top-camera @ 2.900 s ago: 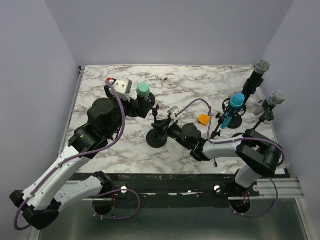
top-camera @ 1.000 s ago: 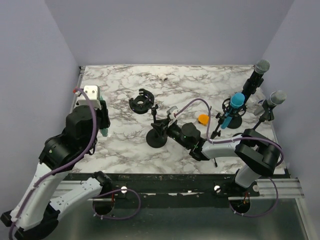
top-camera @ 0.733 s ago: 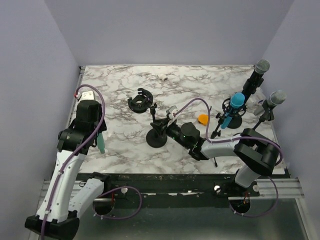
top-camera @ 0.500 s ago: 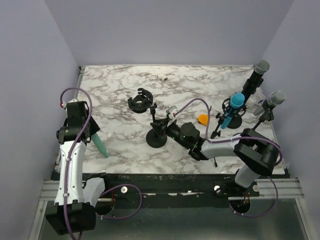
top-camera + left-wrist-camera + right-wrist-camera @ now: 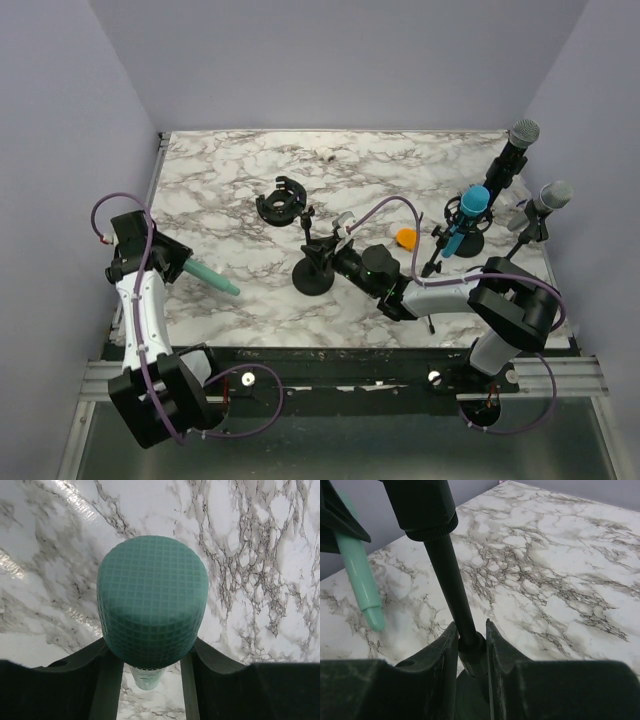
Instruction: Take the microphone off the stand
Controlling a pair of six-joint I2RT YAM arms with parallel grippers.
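The green microphone (image 5: 212, 279) is off the stand, in my left gripper (image 5: 172, 262) near the table's front left. Its handle slants right and down toward the marble. In the left wrist view its mesh head (image 5: 152, 597) fills the gap between the fingers (image 5: 106, 680), which are shut on its body. The black stand's empty holder (image 5: 280, 203) tilts to the back left above its round base (image 5: 312, 278). My right gripper (image 5: 335, 250) is shut on the stand's pole (image 5: 451, 575), clamping the collar low down between its fingertips (image 5: 471, 632). The microphone's handle (image 5: 361, 580) shows at the left of the right wrist view.
A blue microphone (image 5: 470, 213) on a small stand is at the right. Two grey microphones (image 5: 522, 138) (image 5: 550, 197) stand on stands at the far right edge. An orange piece (image 5: 406, 238) lies near the middle, and a small object (image 5: 327, 155) lies at the back.
My left arm lifted the green microphone out of the holder and swung it left and toward the table's front edge, the handle now pointing right. The right gripper stayed clamped on the pole.
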